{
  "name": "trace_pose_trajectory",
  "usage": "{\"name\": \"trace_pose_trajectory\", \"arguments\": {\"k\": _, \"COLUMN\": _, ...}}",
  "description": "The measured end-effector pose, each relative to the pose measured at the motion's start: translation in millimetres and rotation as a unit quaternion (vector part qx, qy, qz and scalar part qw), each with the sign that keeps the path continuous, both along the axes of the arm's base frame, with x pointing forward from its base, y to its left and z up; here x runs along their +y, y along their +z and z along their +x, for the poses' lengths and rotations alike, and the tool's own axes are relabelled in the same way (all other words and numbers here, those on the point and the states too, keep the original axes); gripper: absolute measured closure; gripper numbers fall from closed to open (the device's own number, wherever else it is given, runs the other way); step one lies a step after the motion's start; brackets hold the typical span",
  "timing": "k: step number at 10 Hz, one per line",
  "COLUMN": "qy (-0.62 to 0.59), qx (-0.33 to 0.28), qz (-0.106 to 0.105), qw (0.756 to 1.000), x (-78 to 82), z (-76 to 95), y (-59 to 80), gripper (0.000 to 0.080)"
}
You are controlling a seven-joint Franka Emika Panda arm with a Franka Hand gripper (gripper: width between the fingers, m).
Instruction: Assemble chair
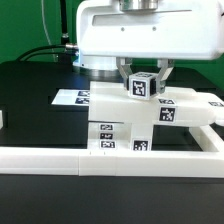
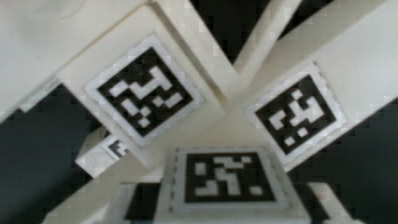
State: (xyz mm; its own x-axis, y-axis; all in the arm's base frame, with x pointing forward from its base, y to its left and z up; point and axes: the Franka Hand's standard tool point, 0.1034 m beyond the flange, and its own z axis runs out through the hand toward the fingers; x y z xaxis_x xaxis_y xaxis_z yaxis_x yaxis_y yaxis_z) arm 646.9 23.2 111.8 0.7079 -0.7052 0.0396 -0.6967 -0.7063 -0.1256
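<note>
While the fingers (image 1: 125, 78) pinch a tagged chair part (image 1: 143, 86) in the exterior view, wrist view — three tags (image 2: 144, 88) close up.

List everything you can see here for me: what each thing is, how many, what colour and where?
chair parts: several overlapping pieces, exact count unclear; white with black-and-white square tags; middle of the table, below the gripper
tagged cube: one; white with a square tag; held above the other parts
marker board: one; white with black tags; flat on the table, at the exterior view's left of the parts
border rail: one; white; along the table's near edge
table: one; black; under everything
backdrop: one; green; behind the table
robot hand: one; white housing; top of the exterior view
gripper: one, with two light grey fingers; shut on the tagged cube
</note>
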Motion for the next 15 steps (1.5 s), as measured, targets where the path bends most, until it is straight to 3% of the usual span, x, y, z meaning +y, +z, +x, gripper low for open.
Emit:
{"name": "trace_pose_trajectory", "arguments": {"k": 3, "qy": -0.184, "qx": -0.003, "qz": 0.049, "qw": 0.982, "x": -1.7, "z": -1.1, "y": -0.7, "gripper": 0.0532}}
{"name": "trace_pose_trajectory", "arguments": {"k": 5, "qy": -0.29, "qx": 0.003, "qz": 0.076, "qw": 0.954, "x": -1.0, "z": -1.3, "y": -0.7, "gripper": 0.0532}}
{"name": "trace_pose_trajectory", "arguments": {"k": 6, "qy": -0.308, "qx": 0.006, "qz": 0.078, "qw": 0.948, "x": -1.1, "z": -1.4, "y": -0.7, "gripper": 0.0532}}
{"name": "trace_pose_trajectory", "arguments": {"k": 7, "qy": -0.299, "qx": 0.005, "qz": 0.076, "qw": 0.951, "x": -1.1, "z": -1.6, "y": -1.2, "gripper": 0.0444}}
{"name": "trace_pose_trajectory", "arguments": {"k": 8, "qy": -0.285, "qx": 0.004, "qz": 0.074, "qw": 0.955, "x": -1.0, "z": -1.5, "y": -1.8, "gripper": 0.0444}}
{"name": "trace_pose_trajectory", "arguments": {"k": 10, "qy": -0.27, "qx": 0.006, "qz": 0.074, "qw": 0.96, "x": 0.9, "z": 0.5, "y": 0.7, "gripper": 0.0201}}
{"name": "trace_pose_trajectory", "arguments": {"k": 15, "qy": -0.044, "qx": -0.004, "qz": 0.038, "qw": 0.998, "x": 1.2, "z": -2.0, "y": -1.1, "gripper": 0.0153}}
